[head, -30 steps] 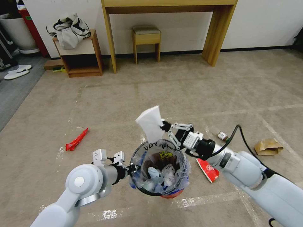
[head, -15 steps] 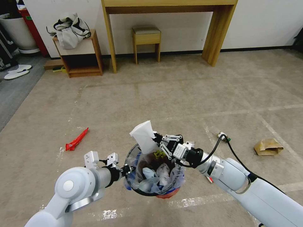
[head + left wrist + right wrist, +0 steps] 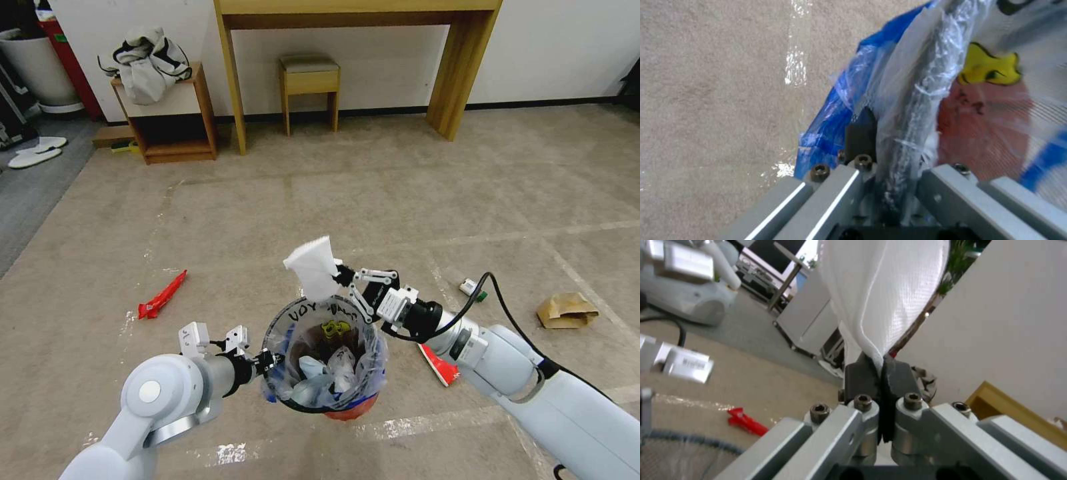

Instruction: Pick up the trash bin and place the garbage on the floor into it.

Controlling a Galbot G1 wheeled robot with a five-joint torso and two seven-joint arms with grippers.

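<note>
While litter fills trash bin point(image 3: 325, 363), right tool point(image 3: 341, 273) pinches slipper point(image 3: 312, 267)

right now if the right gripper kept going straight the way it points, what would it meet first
Likely nothing solid: the right gripper, shut on a white slipper, aims up and toward the robot's left, passing above the trash bin rim's far edge. Beyond looks open floor, though depth is unclear.

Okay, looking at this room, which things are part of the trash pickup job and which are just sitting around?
Part of the job:
- trash bin, held at its rim by the left gripper
- white slipper, pinched in the right gripper
- red wrapper, brown paper bag and red packet on the floor

Just lying about:
- wooden stool
- bundled clothes on the side cabinet
</note>
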